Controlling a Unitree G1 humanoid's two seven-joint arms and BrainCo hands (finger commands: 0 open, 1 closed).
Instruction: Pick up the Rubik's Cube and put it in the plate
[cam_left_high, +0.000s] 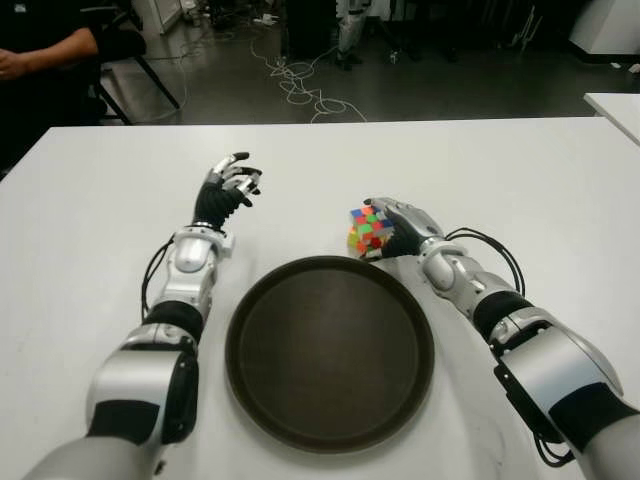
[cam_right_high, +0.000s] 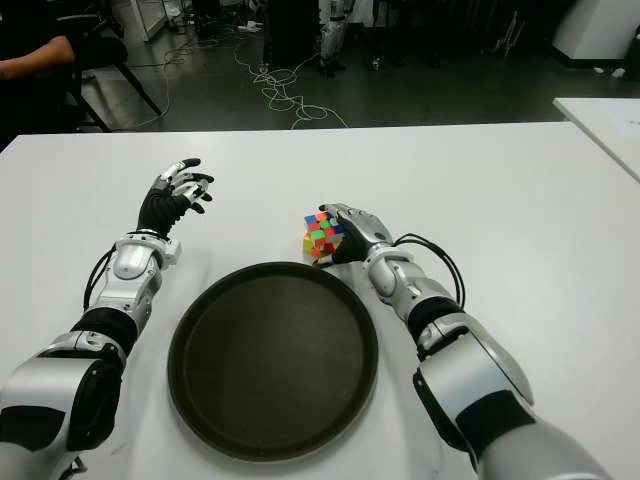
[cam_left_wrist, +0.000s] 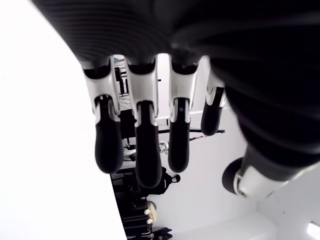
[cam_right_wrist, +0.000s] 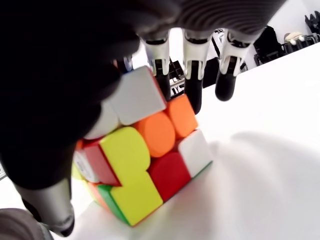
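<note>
The Rubik's Cube (cam_left_high: 368, 230) sits tilted just beyond the far right rim of the round dark plate (cam_left_high: 330, 352), on the white table (cam_left_high: 500, 170). My right hand (cam_left_high: 402, 224) is open around it from the right. In the right wrist view the palm covers the cube (cam_right_wrist: 145, 160), the fingers (cam_right_wrist: 192, 75) reach over its far side and the thumb (cam_right_wrist: 50, 205) is under its near side. Whether the cube's low corner still touches the table I cannot tell. My left hand (cam_left_high: 230, 185) is raised left of the plate with relaxed fingers (cam_left_wrist: 140, 145), holding nothing.
A seated person's arm (cam_left_high: 40, 50) shows beyond the table's far left corner. Cables (cam_left_high: 300, 85) lie on the dark floor behind. The corner of another white table (cam_left_high: 615, 105) is at the far right.
</note>
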